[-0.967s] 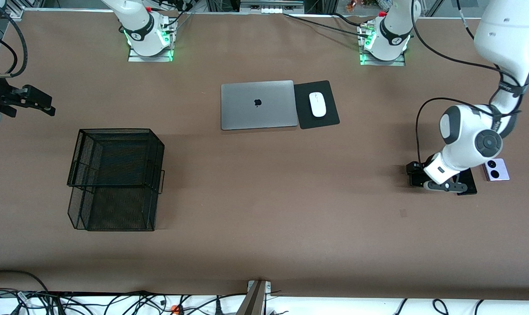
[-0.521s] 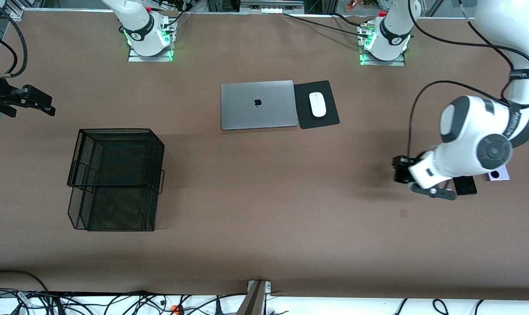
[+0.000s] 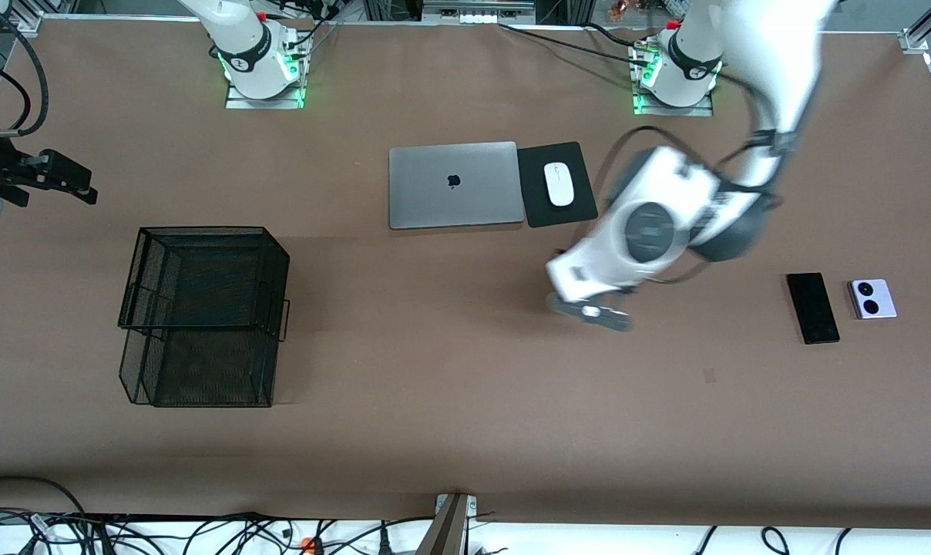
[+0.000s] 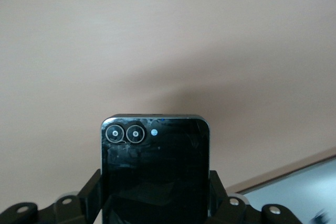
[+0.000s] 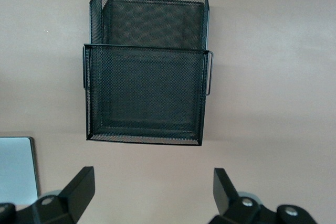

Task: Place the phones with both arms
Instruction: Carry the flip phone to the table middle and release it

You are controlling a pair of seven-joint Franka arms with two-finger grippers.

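Observation:
My left gripper (image 4: 155, 184) is shut on the small black flip phone (image 4: 155, 156), which fills the gap between its fingers. In the front view the left arm's hand (image 3: 627, 247) is in the air over bare table beside the mouse pad, and it hides the phone. The long slim black phone (image 3: 812, 307) and the lavender-white phone (image 3: 872, 298) lie side by side at the left arm's end of the table. My right gripper (image 3: 65, 181) waits open and empty at the right arm's end, and its wrist view (image 5: 152, 184) looks down on the basket.
A black wire-mesh basket (image 3: 203, 308) stands toward the right arm's end and also shows in the right wrist view (image 5: 144, 66). A closed grey laptop (image 3: 454, 185) and a white mouse (image 3: 559, 184) on a black pad (image 3: 581, 208) lie mid-table, nearer the robots' bases.
My left arm has lifted the flip phone off the table beside the slim phone and swung it toward the middle of the table. The slim and lavender phones are now uncovered. The right arm has not moved.

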